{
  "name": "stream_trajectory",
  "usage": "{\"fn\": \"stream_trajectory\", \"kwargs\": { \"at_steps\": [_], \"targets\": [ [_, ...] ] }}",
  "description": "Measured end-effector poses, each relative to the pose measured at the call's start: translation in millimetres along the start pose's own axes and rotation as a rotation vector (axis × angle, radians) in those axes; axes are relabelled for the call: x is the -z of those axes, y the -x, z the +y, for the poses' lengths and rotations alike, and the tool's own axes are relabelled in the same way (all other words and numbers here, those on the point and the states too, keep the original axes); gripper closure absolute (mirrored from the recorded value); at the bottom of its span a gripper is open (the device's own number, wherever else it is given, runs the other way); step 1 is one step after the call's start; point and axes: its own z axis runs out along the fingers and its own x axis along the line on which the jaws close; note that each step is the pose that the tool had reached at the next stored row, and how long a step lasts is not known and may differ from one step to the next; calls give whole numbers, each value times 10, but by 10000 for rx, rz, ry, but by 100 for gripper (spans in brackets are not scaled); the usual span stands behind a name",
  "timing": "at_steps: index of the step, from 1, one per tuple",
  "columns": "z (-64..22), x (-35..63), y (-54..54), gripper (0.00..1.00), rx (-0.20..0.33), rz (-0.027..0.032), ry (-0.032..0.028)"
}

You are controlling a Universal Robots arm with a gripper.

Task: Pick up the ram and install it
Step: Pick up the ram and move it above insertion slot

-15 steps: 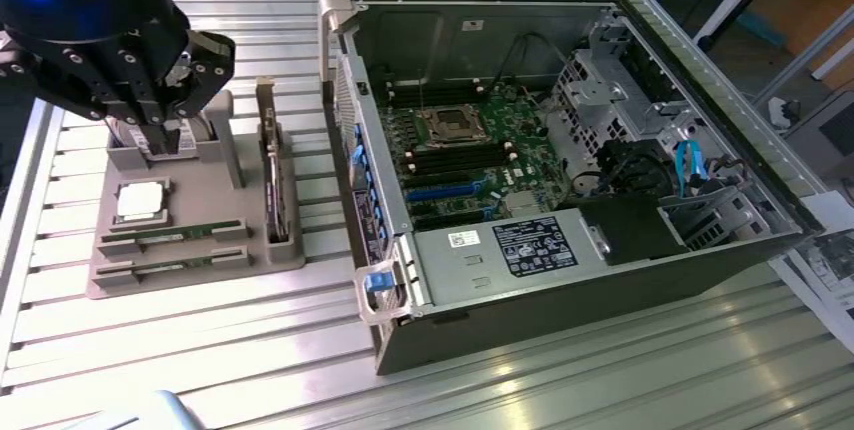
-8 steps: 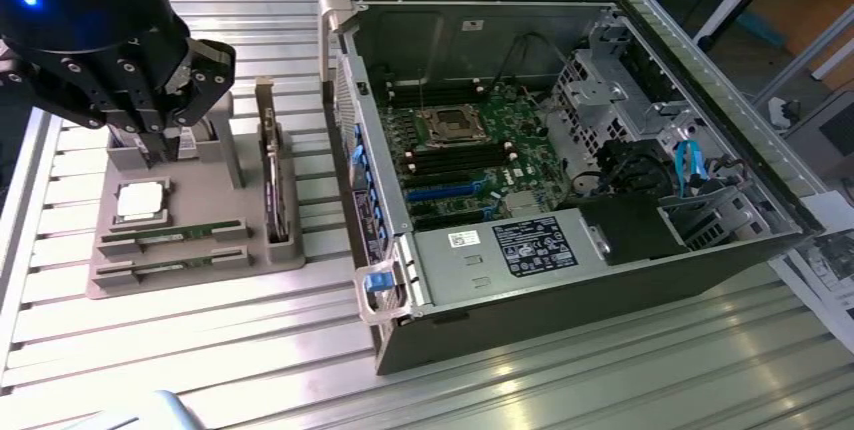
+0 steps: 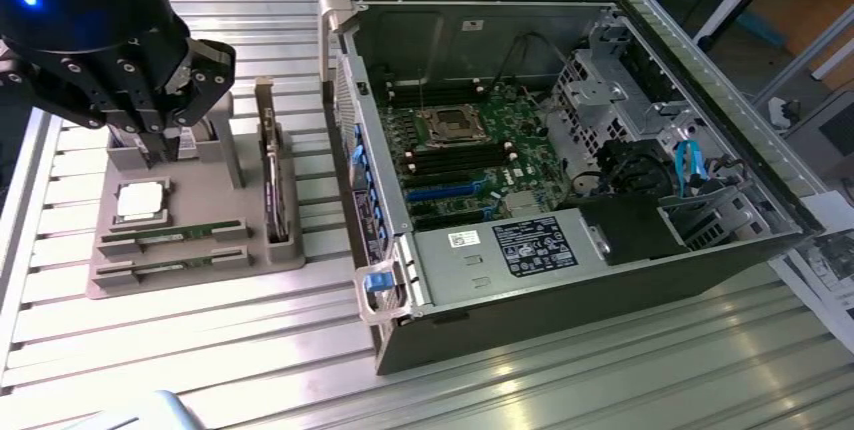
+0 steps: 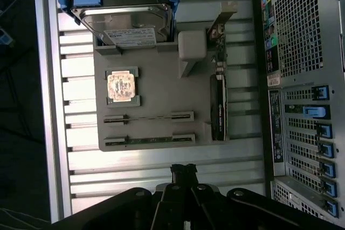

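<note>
Two green ram sticks lie in slots at the near end of a grey holder tray (image 3: 200,190): one ram (image 3: 174,234) (image 4: 148,117) and a second ram (image 3: 171,266) (image 4: 148,139) beside it. My gripper (image 3: 154,135) (image 4: 184,172) hangs above the tray's near end, well clear of both sticks, shut with nothing in it. In the wrist view its fingertips meet just past the tray's ram end. The open computer case (image 3: 694,240) lies on the exterior view's right, its green motherboard (image 3: 467,150) exposed with long black slots.
The tray also holds a square silver processor (image 3: 140,200) (image 4: 123,86), a dark upright expansion card (image 3: 274,185) (image 4: 218,106) and a hard drive (image 4: 126,20) with blue rails. Everything rests on a ribbed metal table (image 3: 200,350). The case wall stands close to the tray.
</note>
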Motion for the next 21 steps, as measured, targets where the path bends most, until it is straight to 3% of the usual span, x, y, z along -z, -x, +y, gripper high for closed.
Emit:
{"fn": "stream_trajectory", "kwargs": {
  "at_steps": [3,6,16,21],
  "targets": [
    [0,0,0,89,143,6,3],
    [0,-4,0,89,1282,57,30],
    [-1,-11,0,89,3824,167,67],
    [-1,-13,0,89,4739,208,67]
  ]
}}
